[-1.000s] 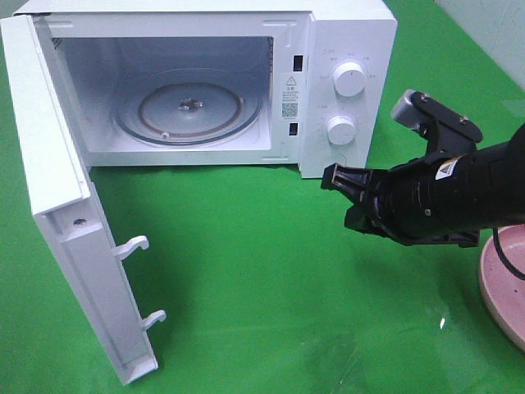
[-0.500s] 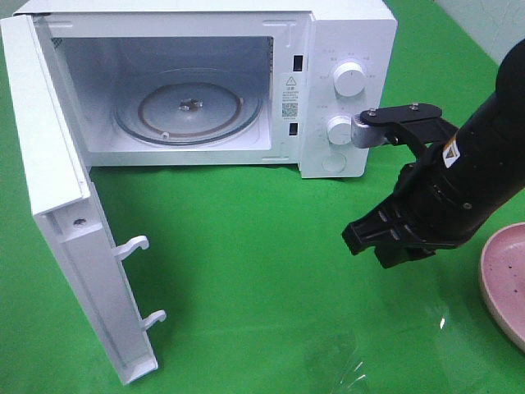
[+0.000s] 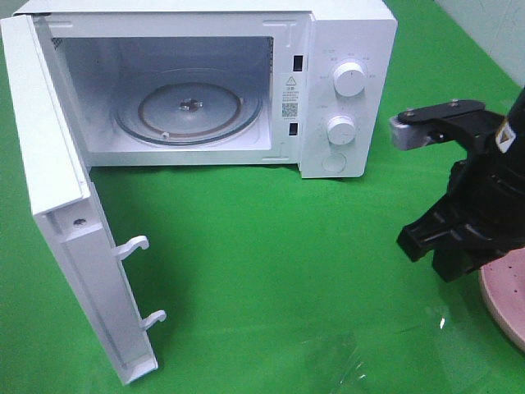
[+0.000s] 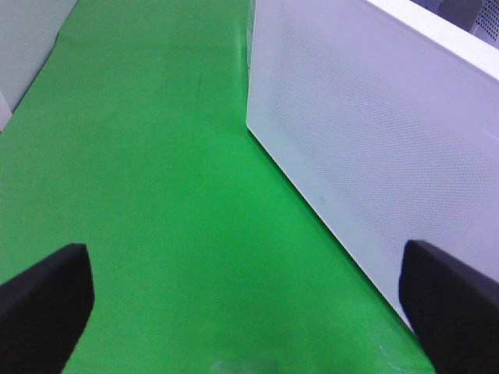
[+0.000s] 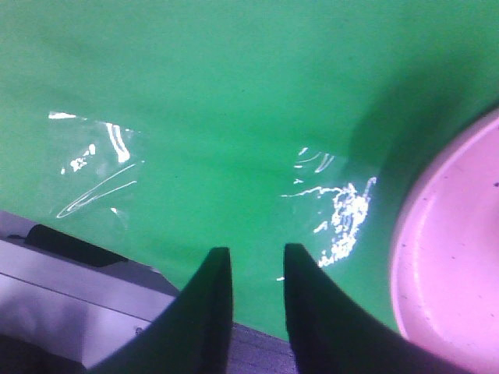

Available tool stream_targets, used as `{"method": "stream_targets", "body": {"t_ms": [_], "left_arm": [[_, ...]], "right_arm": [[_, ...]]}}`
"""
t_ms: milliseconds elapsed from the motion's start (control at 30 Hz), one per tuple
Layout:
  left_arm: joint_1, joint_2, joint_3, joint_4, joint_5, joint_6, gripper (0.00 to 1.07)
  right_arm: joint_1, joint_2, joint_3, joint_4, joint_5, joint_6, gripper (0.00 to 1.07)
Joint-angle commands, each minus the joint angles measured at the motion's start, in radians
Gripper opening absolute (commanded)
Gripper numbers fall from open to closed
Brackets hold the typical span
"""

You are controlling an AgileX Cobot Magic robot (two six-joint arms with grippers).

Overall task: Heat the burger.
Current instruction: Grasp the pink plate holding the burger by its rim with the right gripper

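Observation:
The burger is out of view in every frame. The white microwave point(image 3: 344, 90) stands at the back with its door point(image 3: 57, 205) swung wide open, and its glass turntable point(image 3: 189, 107) is bare. My right gripper point(image 3: 431, 254) points down over the green cloth just left of the pink plate point(image 3: 504, 304). In the right wrist view its fingers point(image 5: 214, 288) stand a narrow gap apart with only cloth between them point(image 5: 256, 253). My left gripper point(image 4: 249, 312) is open wide and empty, low over the cloth beside the door's white meshed panel point(image 4: 366, 140).
The pink plate point(image 5: 452, 257) lies bare at the right edge of the table. Two door latch hooks point(image 3: 135, 246) jut out from the open door. A shiny patch of clear tape point(image 5: 335, 202) lies on the cloth near the plate.
My right arm has swung to the right, away from the microwave's front, and tipped down toward the plate. Its fingers have parted slightly. The left gripper has not changed.

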Motion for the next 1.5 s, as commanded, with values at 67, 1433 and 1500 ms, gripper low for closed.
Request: {"method": "stream_targets", "body": {"t_ms": [67,1433,1500], "left_arm": [[0.003,-0.017,0.002,-0.003,-0.004,0.002,1.00],[0.003,-0.017,0.002,-0.003,-0.004,0.002,1.00],[0.003,-0.017,0.002,-0.003,-0.004,0.002,1.00]], "right_arm": [[-0.093,-0.108,0.006,-0.073,0.049,0.000,0.47],[-0.268,0.066,0.163,-0.102,-0.281,0.093,0.80],[-0.268,0.078,0.163,-0.102,-0.287,0.093,0.80]]}}
